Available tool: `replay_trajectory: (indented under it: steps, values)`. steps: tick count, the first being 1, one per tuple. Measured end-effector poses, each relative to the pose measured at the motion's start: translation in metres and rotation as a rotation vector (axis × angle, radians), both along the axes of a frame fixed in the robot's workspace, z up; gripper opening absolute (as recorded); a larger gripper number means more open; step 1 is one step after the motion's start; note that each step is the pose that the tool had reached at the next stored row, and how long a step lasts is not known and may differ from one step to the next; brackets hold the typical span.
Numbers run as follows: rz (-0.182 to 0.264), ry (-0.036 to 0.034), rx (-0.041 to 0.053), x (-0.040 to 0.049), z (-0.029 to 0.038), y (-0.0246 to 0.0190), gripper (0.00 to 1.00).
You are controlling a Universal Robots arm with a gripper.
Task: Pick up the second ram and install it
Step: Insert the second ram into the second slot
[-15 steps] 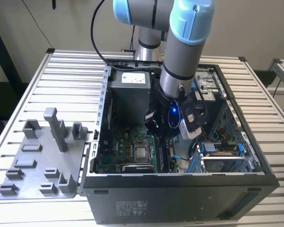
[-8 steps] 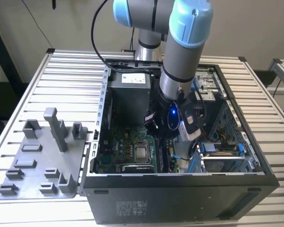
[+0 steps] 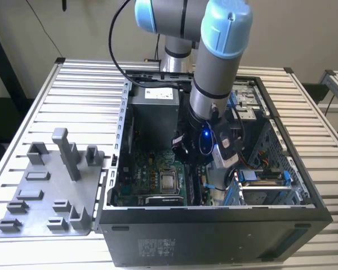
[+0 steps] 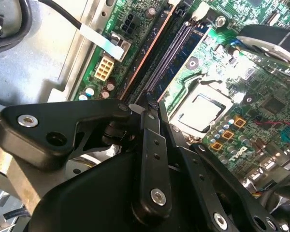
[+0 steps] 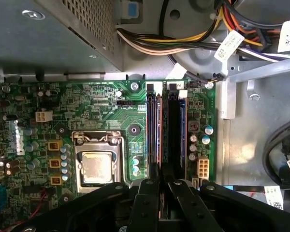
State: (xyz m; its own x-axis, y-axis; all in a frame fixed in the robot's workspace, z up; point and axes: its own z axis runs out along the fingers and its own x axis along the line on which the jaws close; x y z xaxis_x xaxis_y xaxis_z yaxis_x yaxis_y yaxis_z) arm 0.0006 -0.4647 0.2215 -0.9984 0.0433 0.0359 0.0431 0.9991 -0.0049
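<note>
My gripper [image 5: 164, 181] is down inside the open computer case [image 3: 214, 225], over the memory slots [image 5: 181, 130] beside the processor socket [image 5: 97, 165]. Its black fingers [image 5: 147, 193] stand close together. Between them a long, thin dark strip with a coppery edge runs out along the slots, and I take it for the second ram [image 5: 161, 130]. In the second wrist view the same strip [image 4: 146, 50] leads up to the gripper [image 4: 154, 103], lying parallel to the slots [image 4: 171, 58]. I cannot tell whether it is seated in a slot or just above one. In the exterior view the arm's wrist [image 3: 205, 140] hangs above the motherboard.
A grey holder plate [image 3: 50, 191] with posts lies on the slatted table at the exterior view's left. Inside the case are the power supply [image 3: 155, 115], a cable bundle [image 5: 183, 41] and a drive cage [image 3: 265, 183]. A white connector [image 5: 201, 169] and capacitors sit beside the slots.
</note>
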Motion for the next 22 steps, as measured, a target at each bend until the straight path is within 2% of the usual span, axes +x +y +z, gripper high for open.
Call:
replay_trajectory:
  steps: [10, 22]
  values:
    - [0.001, 0.0001, -0.0002, 0.0, -0.0007, 0.0001, 0.14]
    - [0.038, 0.0, -0.0002, 0.0005, -0.0007, 0.0001, 0.14]
